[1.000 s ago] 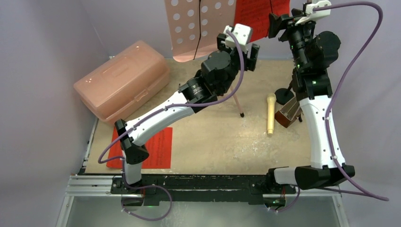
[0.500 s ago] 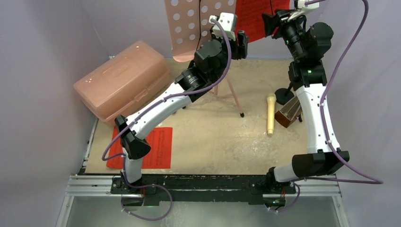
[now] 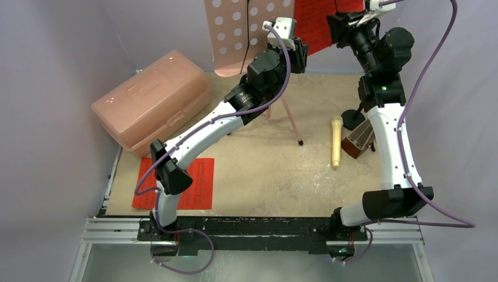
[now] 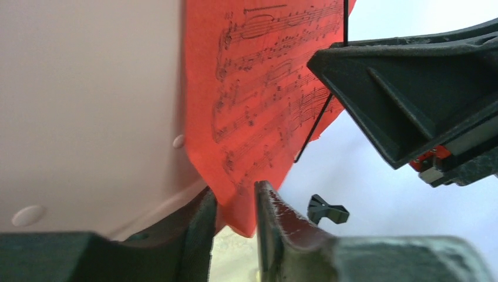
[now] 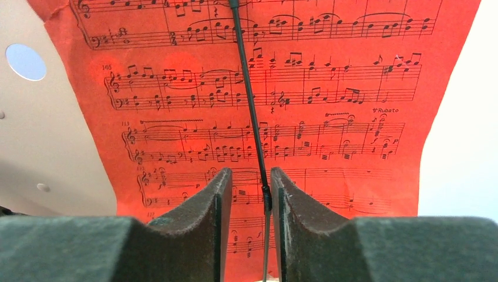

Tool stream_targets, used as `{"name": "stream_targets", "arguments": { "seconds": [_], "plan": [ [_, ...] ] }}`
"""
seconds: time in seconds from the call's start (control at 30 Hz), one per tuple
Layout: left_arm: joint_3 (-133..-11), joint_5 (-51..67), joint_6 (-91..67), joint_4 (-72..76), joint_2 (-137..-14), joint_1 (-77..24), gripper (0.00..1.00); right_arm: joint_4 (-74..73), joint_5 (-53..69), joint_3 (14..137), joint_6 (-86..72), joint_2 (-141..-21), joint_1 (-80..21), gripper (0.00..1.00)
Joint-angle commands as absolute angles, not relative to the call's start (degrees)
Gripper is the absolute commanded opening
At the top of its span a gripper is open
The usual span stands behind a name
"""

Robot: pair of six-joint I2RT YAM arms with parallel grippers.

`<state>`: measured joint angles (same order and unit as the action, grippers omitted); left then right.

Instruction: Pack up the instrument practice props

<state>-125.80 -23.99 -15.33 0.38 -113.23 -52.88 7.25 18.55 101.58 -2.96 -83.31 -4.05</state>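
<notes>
The pink music stand stands at the back, its tripod leg showing below my left arm. A red sheet-music page hangs on its desk under a thin black wire retainer. My left gripper is narrowly open with the page's lower corner between its fingers. My right gripper is narrowly open around the wire, in front of the page. A second red page lies front left. The cream microphone and brown metronome lie at the right.
The large translucent pink lidded box sits at the back left. A small black piece lies beside the metronome. My right gripper's black body hangs close to the right of my left gripper. The back wall is right behind the stand.
My left gripper has moved toward the stand to reach the page's lower corner. My right gripper has shifted a little left at the page.
</notes>
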Motion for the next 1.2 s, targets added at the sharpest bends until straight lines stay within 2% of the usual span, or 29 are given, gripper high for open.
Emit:
{"name": "stream_targets", "arguments": {
  "seconds": [0.0,0.1,0.33,0.87,1.17],
  "plan": [
    [-126.73,-23.56,-16.17,5.23,-113.23,-52.35,0.19,9.99,19.11,103.38,-3.57,-83.14,-3.78,0.29],
    [-124.74,-23.71,-16.0,6.77,-111.69,-52.34,0.0,9.81,18.58,103.2,-3.35,-82.98,-3.78,0.17],
    [-119.49,-23.58,-15.59,9.02,-107.4,-52.32,0.0,9.62,17.35,102.4,-3.34,-82.32,-3.78,0.01],
    [-105.27,-24.75,-10.83,8.73,-89.76,-54.83,0.0,9.58,14.7,101.25,-3.35,-81.21,-3.76,0.0],
    [-102.55,-24.99,-9.92,0.51,-81.74,-55.36,0.0,9.95,13.9,101.34,-3.9,-81.64,-3.78,0.0]
  ]
}}
